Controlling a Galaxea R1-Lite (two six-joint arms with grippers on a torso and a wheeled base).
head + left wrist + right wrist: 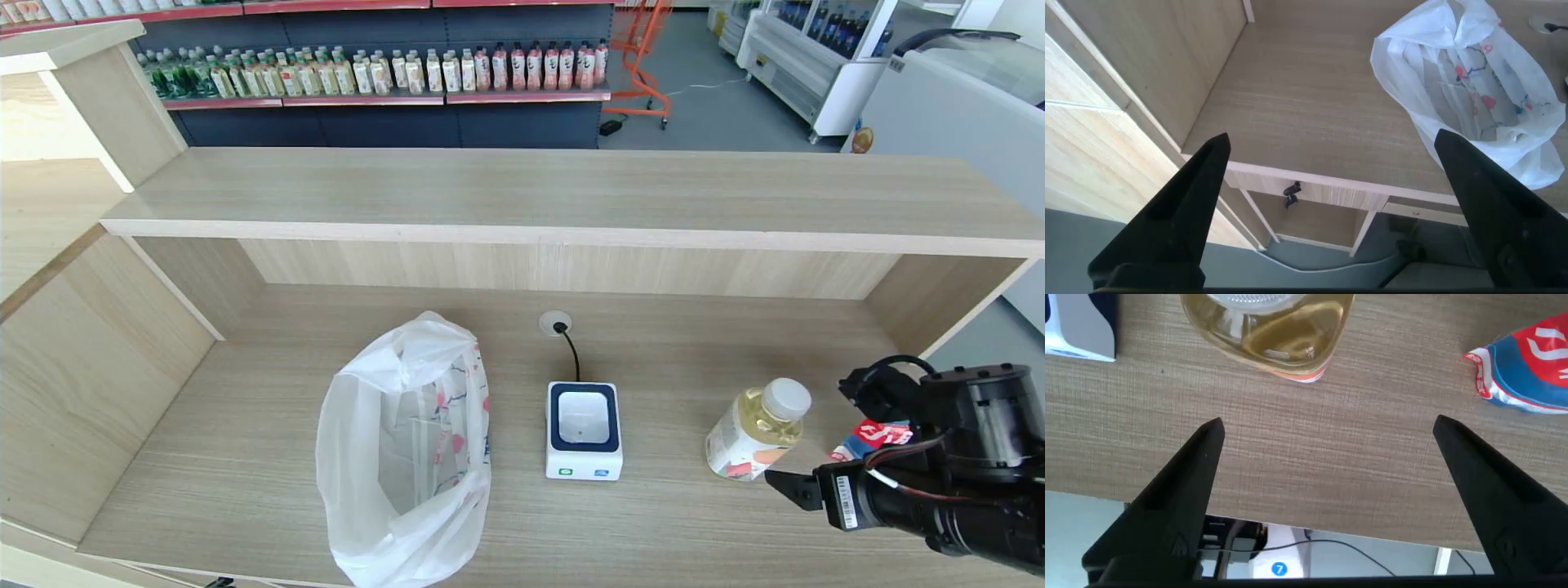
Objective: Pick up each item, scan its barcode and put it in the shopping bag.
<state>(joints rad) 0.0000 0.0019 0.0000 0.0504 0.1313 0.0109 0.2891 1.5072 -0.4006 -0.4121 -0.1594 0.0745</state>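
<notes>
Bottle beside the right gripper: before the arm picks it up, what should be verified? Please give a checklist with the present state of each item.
1. Right gripper open and empty: ok, jaws wide apart.
2. Bottle standing free on the counter, cap on: ok.
3. Bottle between the jaws: not ok, it lies ahead of the fingertips.
4. Red and blue packet apart from the bottle: ok.
5. Scanner window uncovered: ok.
6. Shopping bag mouth open: ok.
7. Which side of the bottle carries the barcode: cannot tell.
</notes>
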